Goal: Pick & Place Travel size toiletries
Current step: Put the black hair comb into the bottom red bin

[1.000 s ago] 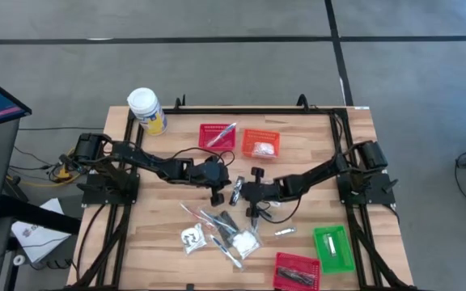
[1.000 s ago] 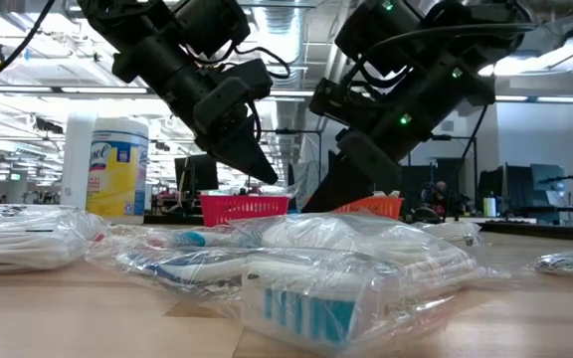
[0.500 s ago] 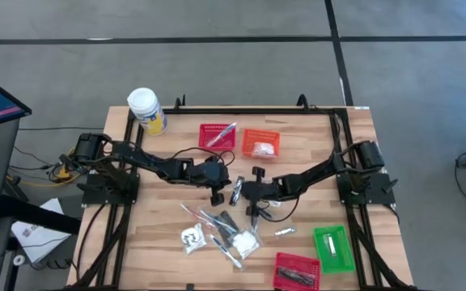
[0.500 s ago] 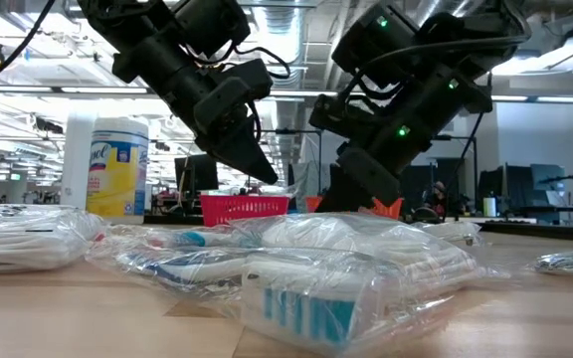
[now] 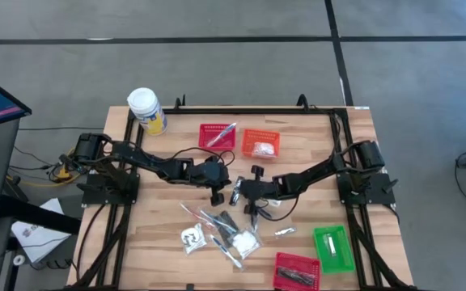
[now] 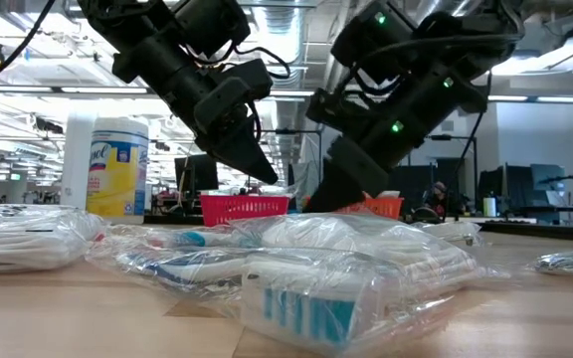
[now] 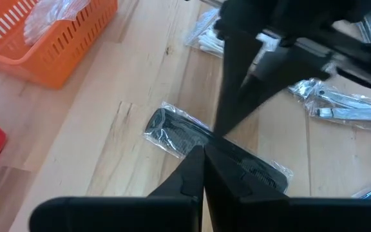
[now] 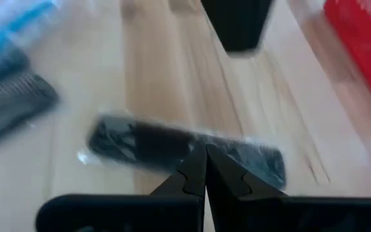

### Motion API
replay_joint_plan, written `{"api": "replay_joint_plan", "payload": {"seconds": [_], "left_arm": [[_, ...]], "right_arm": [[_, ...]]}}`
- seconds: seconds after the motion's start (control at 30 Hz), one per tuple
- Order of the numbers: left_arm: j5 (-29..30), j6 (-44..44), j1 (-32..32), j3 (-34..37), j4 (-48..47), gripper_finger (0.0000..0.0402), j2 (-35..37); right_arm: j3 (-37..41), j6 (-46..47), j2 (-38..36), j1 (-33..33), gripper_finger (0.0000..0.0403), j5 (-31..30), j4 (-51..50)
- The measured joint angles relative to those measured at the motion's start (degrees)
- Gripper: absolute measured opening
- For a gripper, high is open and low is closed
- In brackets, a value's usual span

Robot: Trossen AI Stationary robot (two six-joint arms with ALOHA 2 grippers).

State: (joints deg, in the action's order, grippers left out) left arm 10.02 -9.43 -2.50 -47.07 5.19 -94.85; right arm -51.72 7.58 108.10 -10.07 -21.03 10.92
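Wood table (image 5: 314, 129) w/ wrapped packets (image 5: 221, 230) mid-front, baskets (image 5: 261, 144) at back; grey floor around. Left gripper (image 5: 218, 196) & right gripper (image 5: 249, 212) fingers pressed together, holding nothing.

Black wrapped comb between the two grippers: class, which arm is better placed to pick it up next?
Hard to call; perhaps right. Both shut grippers, left and right, hang over the black wrapped comb; the right looks more centred.

Wrapped comb (image 5: 236, 191) lies between both tools; packet pile (image 5: 221, 230) nearer the front edge.
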Motion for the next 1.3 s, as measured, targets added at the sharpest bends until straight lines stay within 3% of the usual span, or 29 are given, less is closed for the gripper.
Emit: {"api": "replay_joint_plan", "payload": {"seconds": [0.43,0.87,1.1,1.3], "left_arm": [[0.00,0.00,0.00,0.00,0.02,0.0001,0.00],[-0.02,-0.26,0.00,0.00,0.15,0.0001,0.00],[0.22,-11.71,2.23,-0.01,-4.55,0.0001,0.00],[-8.05,-23.16,5.95,6.55,0.88,0.0014,-0.02]], "right_arm": [[-0.01,1.50,0.03,1.20,0.0000,0.51,-2.56],[-0.53,3.45,5.82,1.76,0.0000,2.21,0.04],[-0.42,3.42,5.45,1.86,0.0000,3.01,-0.35],[-0.01,2.03,3.10,0.86,0.0000,3.03,-0.03]]}}
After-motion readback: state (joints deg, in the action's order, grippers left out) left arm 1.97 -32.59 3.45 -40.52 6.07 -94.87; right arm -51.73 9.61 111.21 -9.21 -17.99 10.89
